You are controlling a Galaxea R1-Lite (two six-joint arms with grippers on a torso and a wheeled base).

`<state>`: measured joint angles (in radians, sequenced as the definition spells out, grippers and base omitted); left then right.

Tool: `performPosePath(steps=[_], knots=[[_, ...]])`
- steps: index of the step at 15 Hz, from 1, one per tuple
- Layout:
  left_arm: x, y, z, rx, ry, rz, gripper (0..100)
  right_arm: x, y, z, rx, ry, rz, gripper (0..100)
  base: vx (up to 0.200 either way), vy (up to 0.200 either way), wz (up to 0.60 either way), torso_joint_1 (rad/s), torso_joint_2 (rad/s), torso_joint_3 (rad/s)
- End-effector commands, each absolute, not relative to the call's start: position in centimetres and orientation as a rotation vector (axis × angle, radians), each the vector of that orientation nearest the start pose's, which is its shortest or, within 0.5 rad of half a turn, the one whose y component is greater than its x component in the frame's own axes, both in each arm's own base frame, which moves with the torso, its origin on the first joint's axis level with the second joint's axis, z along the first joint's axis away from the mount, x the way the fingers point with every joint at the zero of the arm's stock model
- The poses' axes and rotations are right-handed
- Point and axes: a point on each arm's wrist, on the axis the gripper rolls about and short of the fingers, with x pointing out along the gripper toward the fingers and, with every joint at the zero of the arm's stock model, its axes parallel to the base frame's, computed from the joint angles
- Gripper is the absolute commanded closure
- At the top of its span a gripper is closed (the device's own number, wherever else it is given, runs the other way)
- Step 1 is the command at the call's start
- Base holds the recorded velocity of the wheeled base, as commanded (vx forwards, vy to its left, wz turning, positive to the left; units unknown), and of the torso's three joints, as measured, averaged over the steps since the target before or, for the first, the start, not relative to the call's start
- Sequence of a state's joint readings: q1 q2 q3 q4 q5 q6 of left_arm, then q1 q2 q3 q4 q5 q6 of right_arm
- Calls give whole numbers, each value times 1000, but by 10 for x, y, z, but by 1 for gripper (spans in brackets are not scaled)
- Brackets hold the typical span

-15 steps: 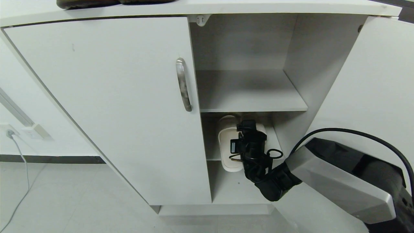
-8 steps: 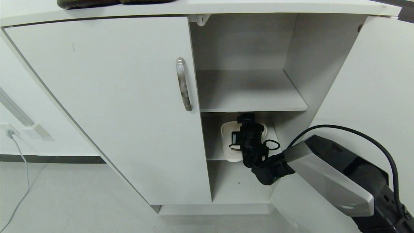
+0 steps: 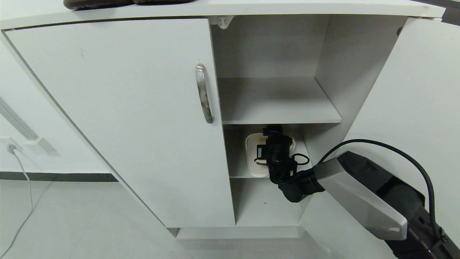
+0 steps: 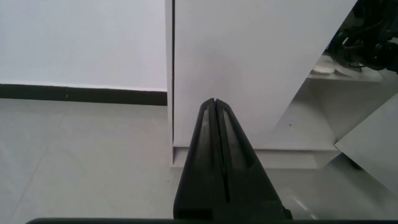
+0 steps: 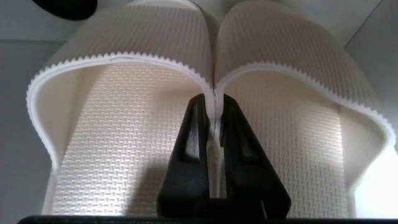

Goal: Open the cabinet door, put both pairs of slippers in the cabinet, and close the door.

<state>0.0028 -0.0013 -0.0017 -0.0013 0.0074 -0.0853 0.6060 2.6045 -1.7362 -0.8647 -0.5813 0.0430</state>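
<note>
A pair of white slippers (image 3: 252, 160) lies side by side on the cabinet's second shelf (image 3: 237, 176), under the upper shelf (image 3: 276, 104). My right gripper (image 3: 274, 136) is inside that compartment, shut on the slippers' (image 5: 124, 155) two inner strap edges, pinched together between its fingers (image 5: 198, 134). The right cabinet door (image 3: 413, 93) stands open; the left door (image 3: 118, 108) with its metal handle (image 3: 203, 94) is closed. A dark pair of slippers (image 3: 95, 3) rests on the cabinet top. My left gripper (image 4: 214, 104) is shut and empty, low near the floor before the closed door.
The bottom compartment (image 3: 262, 208) sits just above the tiled floor (image 3: 72, 230). A wall socket with a cable (image 3: 12, 148) is at the far left. The open door stands close beside my right arm.
My right arm has pushed the white slippers deeper into the cabinet, so they now lie farther back on the second shelf. The left arm has kept still.
</note>
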Motion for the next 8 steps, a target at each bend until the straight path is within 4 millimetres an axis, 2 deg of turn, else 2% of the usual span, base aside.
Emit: performPosePath(steps=[1, 5, 6, 8], knots=[[-23, 0, 76, -86, -4, 11, 100, 441, 291, 58, 30, 20, 24, 100, 0, 0, 0, 0, 0, 0], [-23, 0, 76, -86, -4, 11, 100, 441, 291, 57, 28, 22, 24, 100, 0, 0, 0, 0, 0, 0], [-23, 0, 76, -86, -4, 11, 100, 441, 291, 57, 28, 22, 24, 0, 0, 0, 0, 0, 0, 0], [-23, 0, 76, -86, -4, 11, 100, 441, 290, 58, 29, 21, 24, 0, 0, 0, 0, 0, 0, 0]])
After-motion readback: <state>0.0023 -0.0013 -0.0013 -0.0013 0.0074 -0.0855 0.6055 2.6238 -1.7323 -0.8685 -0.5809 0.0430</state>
